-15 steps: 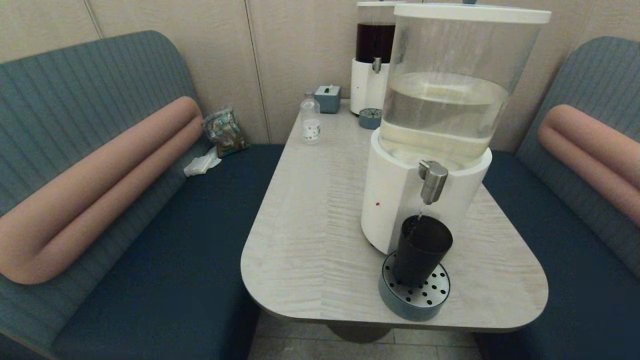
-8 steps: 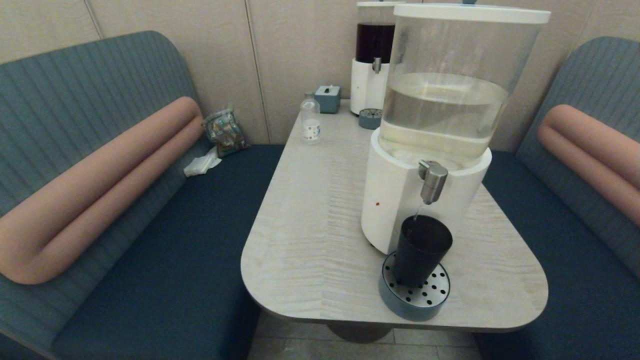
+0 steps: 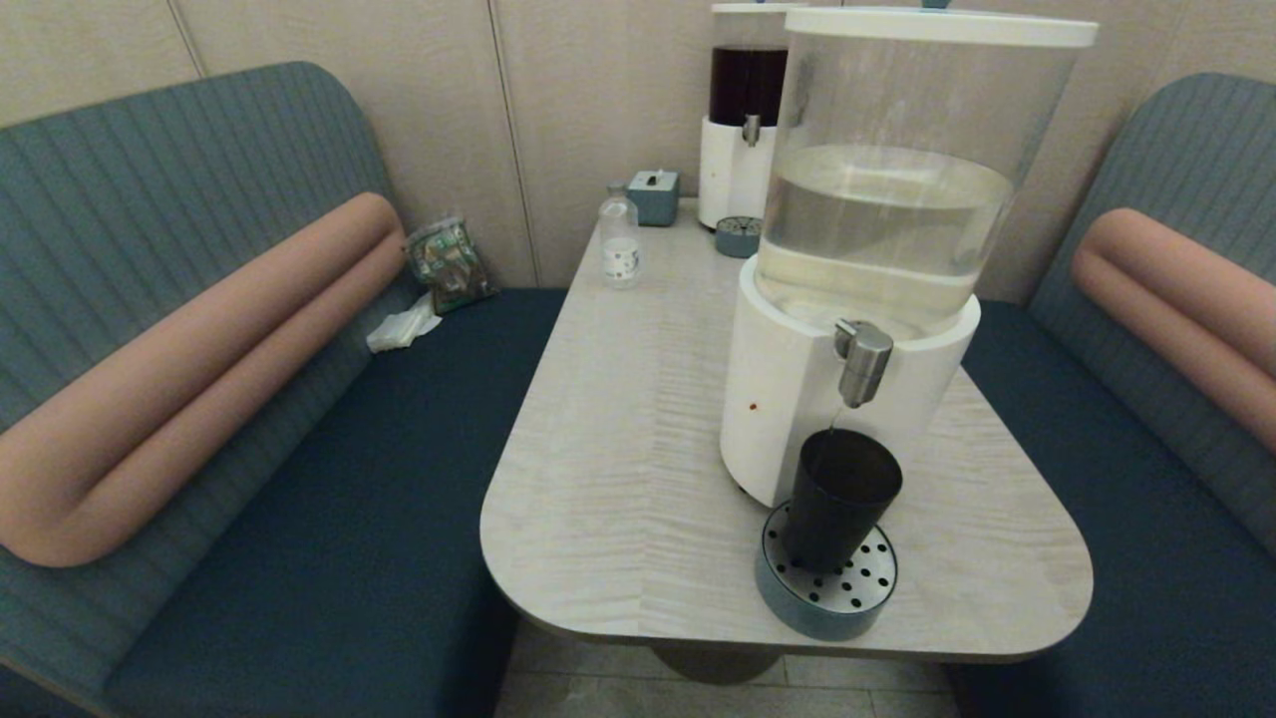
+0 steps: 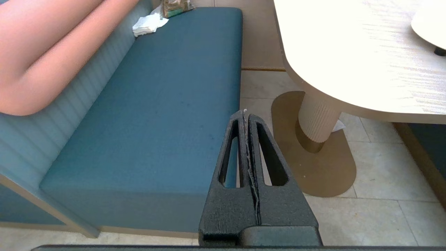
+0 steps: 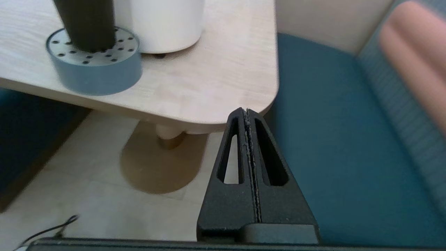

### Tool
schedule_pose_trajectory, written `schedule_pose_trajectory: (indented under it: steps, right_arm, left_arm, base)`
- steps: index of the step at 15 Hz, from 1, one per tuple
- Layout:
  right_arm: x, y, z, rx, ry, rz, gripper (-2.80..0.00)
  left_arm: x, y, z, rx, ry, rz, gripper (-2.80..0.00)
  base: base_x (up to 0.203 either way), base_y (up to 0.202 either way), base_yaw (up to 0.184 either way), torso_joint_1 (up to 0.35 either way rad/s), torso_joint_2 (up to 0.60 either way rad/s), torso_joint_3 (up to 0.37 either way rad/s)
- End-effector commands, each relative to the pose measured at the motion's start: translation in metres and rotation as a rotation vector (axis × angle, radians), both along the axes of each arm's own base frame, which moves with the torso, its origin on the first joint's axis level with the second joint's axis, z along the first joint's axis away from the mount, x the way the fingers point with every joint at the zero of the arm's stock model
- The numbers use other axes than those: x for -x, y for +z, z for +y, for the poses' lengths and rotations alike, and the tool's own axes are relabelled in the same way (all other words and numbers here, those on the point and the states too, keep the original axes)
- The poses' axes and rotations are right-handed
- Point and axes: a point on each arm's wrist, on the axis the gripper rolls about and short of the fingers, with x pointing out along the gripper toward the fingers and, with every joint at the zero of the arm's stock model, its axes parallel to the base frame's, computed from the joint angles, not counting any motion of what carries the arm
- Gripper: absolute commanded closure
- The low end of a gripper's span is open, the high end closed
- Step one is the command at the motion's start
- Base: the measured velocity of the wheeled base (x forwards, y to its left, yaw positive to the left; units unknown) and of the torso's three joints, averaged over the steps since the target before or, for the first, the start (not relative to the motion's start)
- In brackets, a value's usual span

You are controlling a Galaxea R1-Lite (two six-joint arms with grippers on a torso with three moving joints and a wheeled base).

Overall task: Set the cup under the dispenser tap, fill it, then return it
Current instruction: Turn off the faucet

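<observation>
cup [image 3: 835, 494] upright on drip tray [image 3: 797, 598], lower right of head frame, directly under dispenser tap [image 3: 863, 361] | thin stream falling in | left hand [image 4: 245, 116] closed, empty, off desk [image 3: 638, 419] | right hand [image 5: 246, 114] closed, empty, below desk edge

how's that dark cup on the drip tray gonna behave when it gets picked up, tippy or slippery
The cup is tall for its narrow base and tapers downward, so a sideways nudge would probably tip it. It stands on the perforated drip tray under the dispenser tap, with a thin stream running in, so it is likely heavier than it looks and could slosh. Its smooth plastic wall may be slippery.
</observation>
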Motion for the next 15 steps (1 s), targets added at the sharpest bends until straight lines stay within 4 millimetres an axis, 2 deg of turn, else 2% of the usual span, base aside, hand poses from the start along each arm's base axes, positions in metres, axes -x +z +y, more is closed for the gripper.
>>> schedule_pose_trajectory:
  steps: [1, 3, 9, 10, 11, 13, 14, 15]
  right_arm:
    - [-0.001, -0.007, 0.000, -0.013, 0.007, 0.043, 0.00]
    - [0.000, -0.009, 0.000, -0.023, 0.012, 0.100, 0.00]
    - [0.000, -0.009, 0.000, -0.050, 0.007, 0.090, 0.00]
    - [0.000, -0.009, 0.000, -0.054, 0.009, 0.091, 0.00]
    - [0.000, -0.009, 0.000, -0.055, 0.009, 0.091, 0.00]
    - [0.000, -0.009, 0.000, -0.053, 0.009, 0.090, 0.00]
    - [0.000, -0.009, 0.000, -0.053, 0.009, 0.090, 0.00]
    - [0.000, -0.009, 0.000, -0.055, 0.009, 0.091, 0.00]
  left_arm:
    - [0.000, 0.000, 0.000, 0.000, 0.000, -0.001, 0.00]
    - [0.000, 0.000, 0.000, 0.001, 0.000, -0.001, 0.00]
    - [0.000, 0.000, 0.000, -0.011, -0.001, 0.005, 0.00]
    - [0.001, 0.005, 0.000, -0.004, -0.004, -0.019, 0.00]
    - [0.006, 0.021, 0.000, -0.003, -0.013, -0.065, 0.00]
    - [0.018, 0.076, -0.001, -0.002, -0.041, -0.154, 0.00]
    - [0.016, 0.107, -0.001, 0.007, -0.057, -0.154, 0.00]
    - [0.006, 0.135, -0.002, 0.022, -0.078, -0.125, 0.00]
  base:
    - [0.000, 0.000, 0.000, 0.000, 0.00, 0.000]
    - [0.000, 0.000, 0.000, 0.000, 0.00, 0.000]
    - [0.000, 0.000, 0.000, 0.000, 0.00, 0.000]
    - [0.000, 0.000, 0.000, 0.000, 0.00, 0.000]
    - [0.000, 0.000, 0.000, 0.000, 0.00, 0.000]
    - [0.000, 0.000, 0.000, 0.000, 0.00, 0.000]
    - [0.000, 0.000, 0.000, 0.000, 0.00, 0.000]
    - [0.000, 0.000, 0.000, 0.000, 0.00, 0.000]
